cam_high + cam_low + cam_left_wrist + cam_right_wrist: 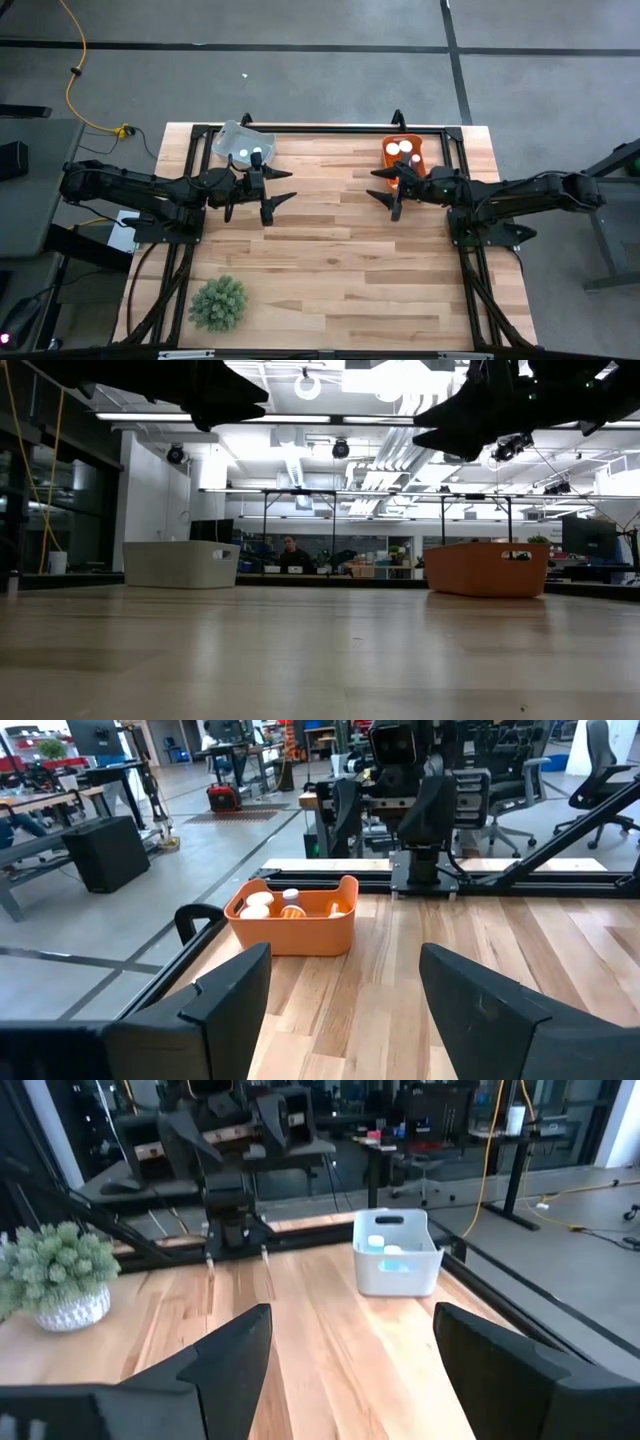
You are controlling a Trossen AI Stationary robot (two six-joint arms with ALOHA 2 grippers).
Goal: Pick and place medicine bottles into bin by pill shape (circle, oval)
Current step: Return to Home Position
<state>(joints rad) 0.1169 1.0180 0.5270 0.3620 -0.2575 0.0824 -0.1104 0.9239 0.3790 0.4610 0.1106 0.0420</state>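
Medicine bottles with white caps stand inside two bins at the table's far edge. Some are in the pale grey bin (243,143) (397,1255) at far left, and some amber ones (292,905) are in the orange bin (405,155) (295,925) at far right. My left gripper (290,185) (345,1010) hangs open and empty above the table, just near of the grey bin, pointing toward the right. My right gripper (376,182) (350,1370) hangs open and empty beside the orange bin, pointing toward the left. No loose bottle shows on the tabletop.
A green spiky plant ball (219,303) in a white pot (70,1308) stands near the table's near-left corner. A black frame (330,128) runs along the far and side edges of the table. Bare wood lies between the two grippers and toward the near edge.
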